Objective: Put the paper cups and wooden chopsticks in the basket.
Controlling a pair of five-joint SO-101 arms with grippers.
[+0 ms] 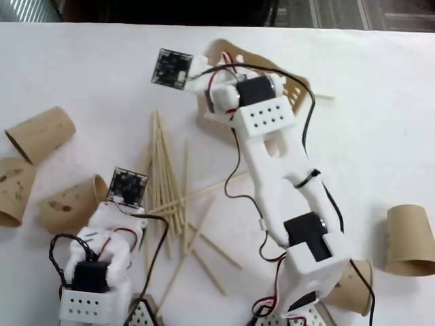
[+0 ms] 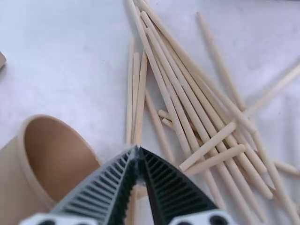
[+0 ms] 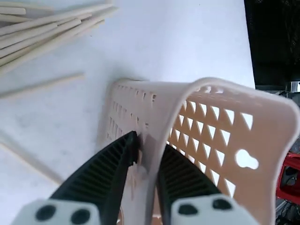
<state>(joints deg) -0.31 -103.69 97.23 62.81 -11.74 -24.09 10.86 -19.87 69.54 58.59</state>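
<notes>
On white table [image 1: 370, 75], right end effector [image 3: 147, 144] pinches basket [image 3: 234, 91], left end effector [image 2: 137, 150] closed

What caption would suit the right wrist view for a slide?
Right end effector clamped on the basket wall, chopsticks lying on the table beyond.

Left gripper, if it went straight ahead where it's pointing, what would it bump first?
Probably the wooden chopsticks lying right ahead of the shut left gripper. The paper cup sits off to one side, so it would likely be missed. The gripper's height above the table is unclear.
</notes>
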